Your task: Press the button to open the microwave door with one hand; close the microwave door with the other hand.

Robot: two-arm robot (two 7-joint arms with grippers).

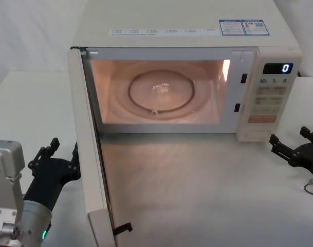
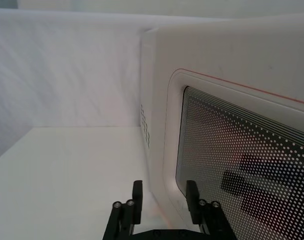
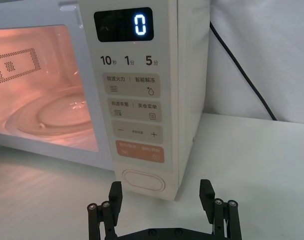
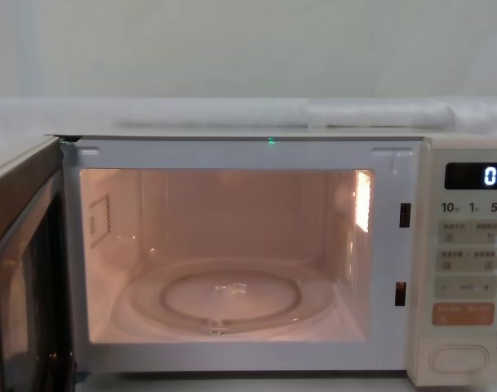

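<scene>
The microwave door stands wide open, swung out toward me on the left, with the lit cavity and glass turntable showing. My left gripper is open just outside the door's outer face. In the left wrist view its fingers sit close to the door's dotted glass window. The cream oval button lies at the bottom of the control panel, below the orange key. My right gripper is open, a short way in front of the button and apart from it. The button and door also show in the chest view.
The microwave stands on a white table; its display reads 0. A black power cord runs down behind its right side. A latch hook juts from the door's free edge. A white wall lies behind.
</scene>
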